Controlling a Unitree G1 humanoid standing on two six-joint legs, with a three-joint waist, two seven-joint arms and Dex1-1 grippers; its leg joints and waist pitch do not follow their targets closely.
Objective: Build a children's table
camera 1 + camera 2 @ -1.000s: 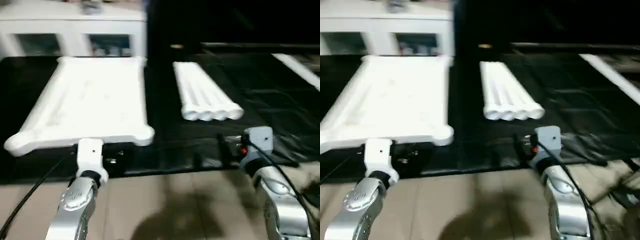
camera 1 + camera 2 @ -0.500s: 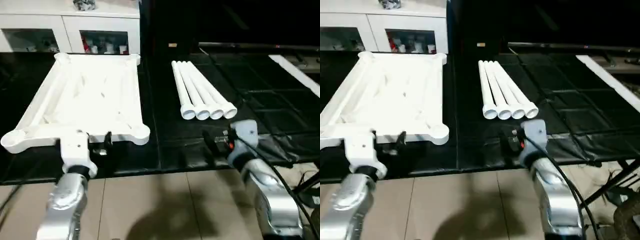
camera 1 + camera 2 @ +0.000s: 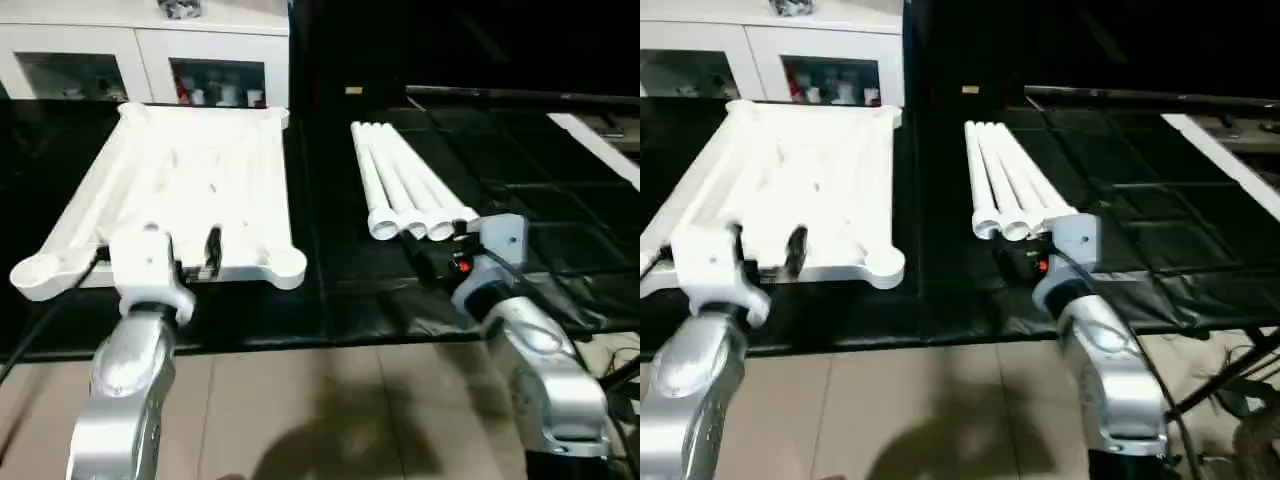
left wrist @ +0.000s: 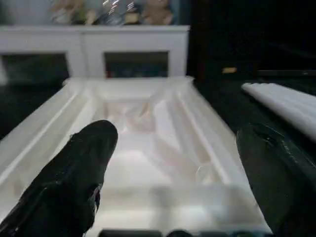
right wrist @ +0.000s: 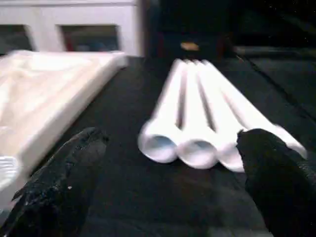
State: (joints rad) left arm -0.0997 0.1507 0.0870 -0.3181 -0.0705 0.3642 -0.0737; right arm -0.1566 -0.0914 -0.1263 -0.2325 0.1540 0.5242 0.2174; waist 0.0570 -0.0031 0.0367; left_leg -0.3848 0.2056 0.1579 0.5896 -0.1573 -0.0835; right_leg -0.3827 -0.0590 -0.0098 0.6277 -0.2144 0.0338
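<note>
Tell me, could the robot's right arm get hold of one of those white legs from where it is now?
Probably yes. The right gripper is open just short of the legs, facing their hollow ends, and only bare black mat lies between.

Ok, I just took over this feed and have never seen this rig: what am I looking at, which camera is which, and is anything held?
It is a humanoid robot with two silver arms. The two wide pictures come from its head, looking down; the close ones come from each wrist. On the black mat lie the upside-down table top and four legs side by side. The left gripper hovers at the top's near edge, the right gripper by the legs' open ends. Both have their fingers open; nothing is held.
</note>
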